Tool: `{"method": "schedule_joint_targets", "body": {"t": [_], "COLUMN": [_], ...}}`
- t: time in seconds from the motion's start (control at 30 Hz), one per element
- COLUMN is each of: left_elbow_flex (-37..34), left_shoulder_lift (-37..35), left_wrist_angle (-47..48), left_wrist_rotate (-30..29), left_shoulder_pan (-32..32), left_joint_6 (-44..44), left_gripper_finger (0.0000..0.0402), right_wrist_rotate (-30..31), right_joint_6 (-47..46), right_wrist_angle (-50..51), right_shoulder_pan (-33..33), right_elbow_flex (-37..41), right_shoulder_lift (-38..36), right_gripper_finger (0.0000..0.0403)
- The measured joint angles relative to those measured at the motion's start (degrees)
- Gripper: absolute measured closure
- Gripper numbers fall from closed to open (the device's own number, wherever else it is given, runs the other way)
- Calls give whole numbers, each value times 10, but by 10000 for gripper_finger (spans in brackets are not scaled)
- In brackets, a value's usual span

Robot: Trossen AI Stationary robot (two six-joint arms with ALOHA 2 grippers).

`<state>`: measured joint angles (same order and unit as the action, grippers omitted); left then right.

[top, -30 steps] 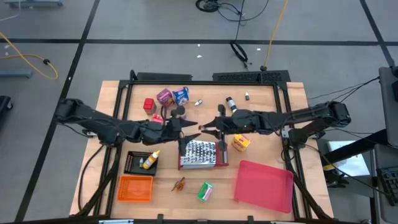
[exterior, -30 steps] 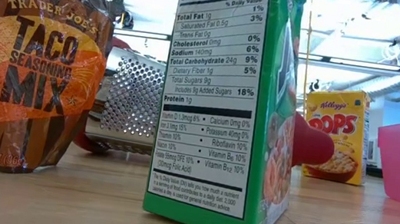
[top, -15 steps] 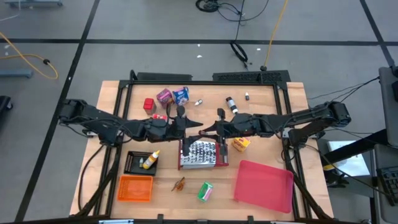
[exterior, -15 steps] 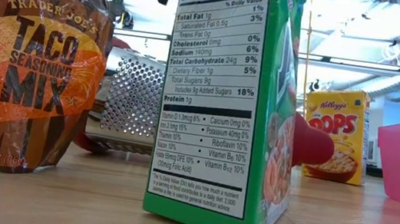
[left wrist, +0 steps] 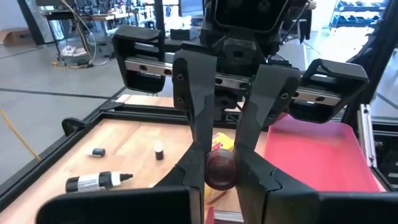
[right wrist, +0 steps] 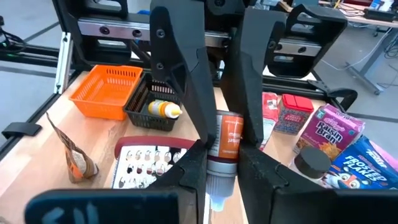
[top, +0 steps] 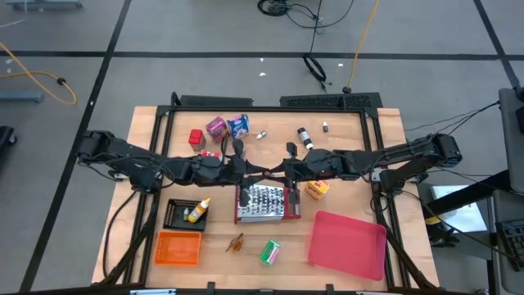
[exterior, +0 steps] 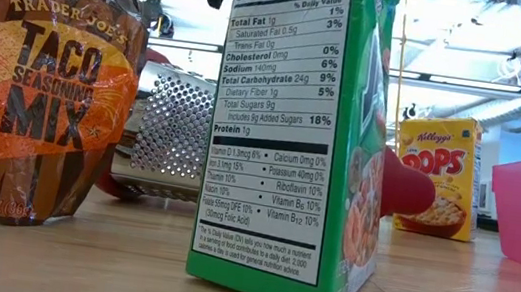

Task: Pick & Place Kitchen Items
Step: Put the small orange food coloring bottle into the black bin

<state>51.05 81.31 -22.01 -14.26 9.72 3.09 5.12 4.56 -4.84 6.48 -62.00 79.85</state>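
orange-labelled small bottle point(right wrist: 227, 144) at the heart of it, hanging in the air mid-table, just above the far edge of the steel grater point(top: 262, 203). from the left, clamped by the left gripper point(top: 246, 170): fingers point(right wrist: 180, 81) pressed to both flanks of the label in the right wrist view. from the right, pinched by the right gripper point(top: 276, 171), with a dark red round end showing between its closed-in fingers in the left wrist view. so gripped from both sides at once, clear of the table, touching nothing else.

looks like a hand-over between the arms, at the point where the receiving grip is on. next, most likely: easing the right fingers apart, backing that arm off straight so as not to twist the bottle, then carrying it leftward, perhaps toward the black basket point(top: 185, 214). cannot tell the goal for sure.

against a second ago: left fingers then spread wide and short of the bottle, now drawn in and closed on it. right grip unchanged. grater and red tray point(top: 348, 242) lying as before.
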Motion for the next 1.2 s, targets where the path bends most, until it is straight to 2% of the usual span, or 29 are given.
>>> {"method": "schedule_joint_targets", "body": {"t": [0.1,0.33,0.53,0.83,1.0,1.2], "left_elbow_flex": [0,-1,-1,-1,-1,-1], "left_shoulder_lift": [0,1,-7,-48,-72,-127], "left_wrist_angle": [-1,-1,10,73,133,307], "left_wrist_rotate": [7,16,16,-30,-69,-132], "left_shoulder_pan": [0,1,4,30,51,91], "left_joint_6": [0,4,4,6,27,136], "left_gripper_finger": [357,357,357,357,357,357], "right_wrist_rotate": [-1,-8,-7,11,28,27], "right_joint_6": [-1,-2,-4,-4,-2,-7], "right_wrist_angle": [5,25,37,53,67,118], "right_shoulder_pan": [0,0,0,0,-2,-8], "right_elbow_flex": [0,-2,-2,-1,-1,-1], "right_shoulder_lift": [0,0,-2,-1,-1,-1], "right_gripper_finger": [345,310,311,301,294,292]}}
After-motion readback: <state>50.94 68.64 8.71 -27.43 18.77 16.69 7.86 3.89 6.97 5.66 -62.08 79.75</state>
